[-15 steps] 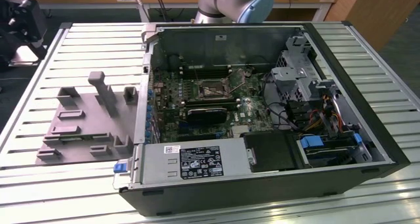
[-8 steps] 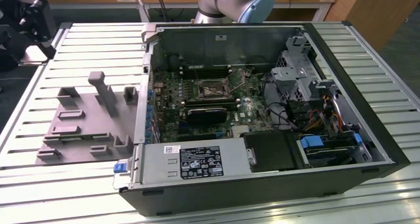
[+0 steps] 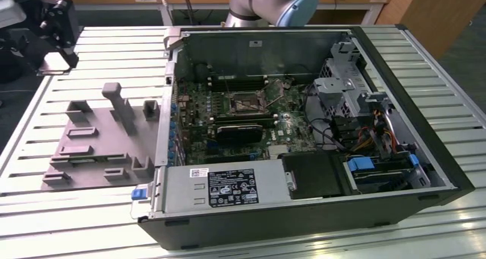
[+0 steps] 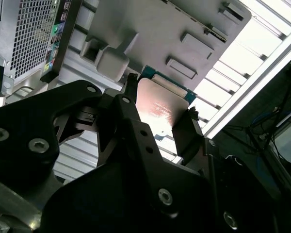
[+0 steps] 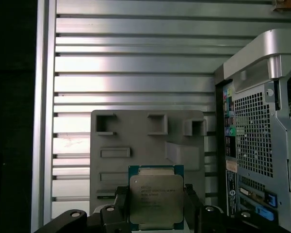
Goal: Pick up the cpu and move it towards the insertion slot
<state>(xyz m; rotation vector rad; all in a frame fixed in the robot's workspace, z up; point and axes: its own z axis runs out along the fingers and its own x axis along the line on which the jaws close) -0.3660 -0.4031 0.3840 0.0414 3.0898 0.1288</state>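
Now cpu gripped in claw, jaws either side, grey fixture nearby.

Gripper clamped on the cpu, fingers at opposite edges; wrist at the exterior view's left. Arm joint stands toward that view's right.

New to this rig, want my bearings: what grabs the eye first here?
The flat square silver cpu, clamped in the black gripper, with the grey plastic fixture plate behind it in both wrist views. Then the open black computer case at the exterior view's right, the silver-framed insertion slot inside it.
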